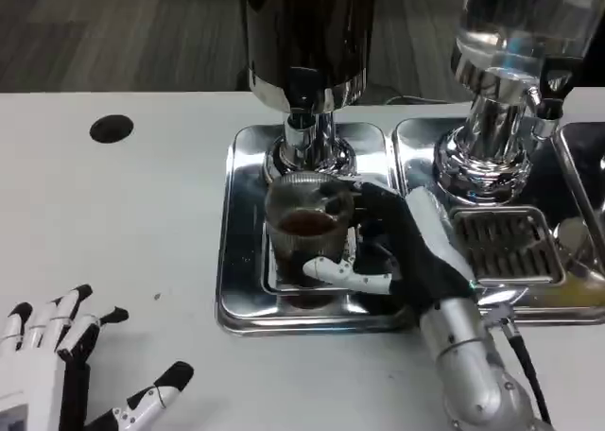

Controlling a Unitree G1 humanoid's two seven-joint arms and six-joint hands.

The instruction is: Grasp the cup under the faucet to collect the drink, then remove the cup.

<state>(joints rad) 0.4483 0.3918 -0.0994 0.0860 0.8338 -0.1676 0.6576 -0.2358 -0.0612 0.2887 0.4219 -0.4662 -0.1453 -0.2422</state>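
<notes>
- Right hand (402,247) wrapped round a clear plastic cup (307,228), thumb across the front, other fingers behind; it holds the cup.
- Cup stands upright on the left drip tray (248,299), right below the faucet (301,133) of the dark dispenser (307,34). Brown drink inside, part full.
- Left drip tray is shiny steel, sits on the white counter (132,214) w/ its front edge near the right forearm.
- Left hand (57,355) at bottom left, resting low over the counter, fingers spread apart, holding nothing, well apart from the tray.
- 2nd dispenser (515,34) at right, clear tank w/ a black tap handle, standing on its own tray (567,303) w/ a slotted grate (501,247).
- Two trays lie side by side, just beside each other.
- Small black round hole (112,129) in the counter, upper left, far from both hands.
</notes>
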